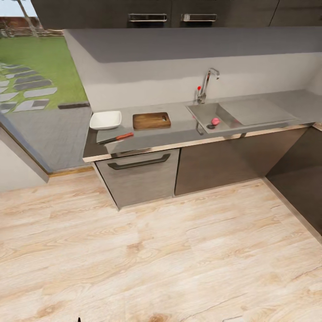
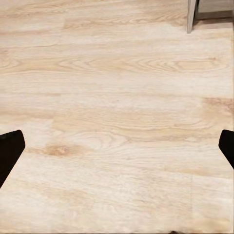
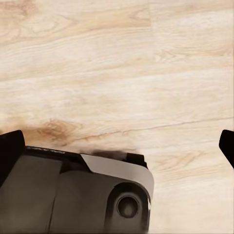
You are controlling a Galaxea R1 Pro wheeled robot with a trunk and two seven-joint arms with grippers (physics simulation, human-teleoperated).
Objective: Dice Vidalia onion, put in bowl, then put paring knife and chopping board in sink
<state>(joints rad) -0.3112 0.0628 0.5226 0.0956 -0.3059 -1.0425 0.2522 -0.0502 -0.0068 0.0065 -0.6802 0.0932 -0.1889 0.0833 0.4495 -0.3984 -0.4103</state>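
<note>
Both grippers — left [image 2: 117,146] and right [image 3: 117,144] — hang spread apart over wood floor [image 1: 170,250]. Upper centre: onion [image 1: 215,121] in the sink [image 1: 203,112]; left along the countertop [image 1: 179,129], chopping board [image 1: 151,120], bowl [image 1: 105,119], paring knife [image 1: 117,138].

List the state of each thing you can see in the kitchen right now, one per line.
Vidalia onion: whole, in the sink.
Chopping board: flat on the countertop, bare.
Paring knife: lying near the counter edge.
Bowl: upright, empty.
Left tool: open, over floor.
Right tool: open.
</note>
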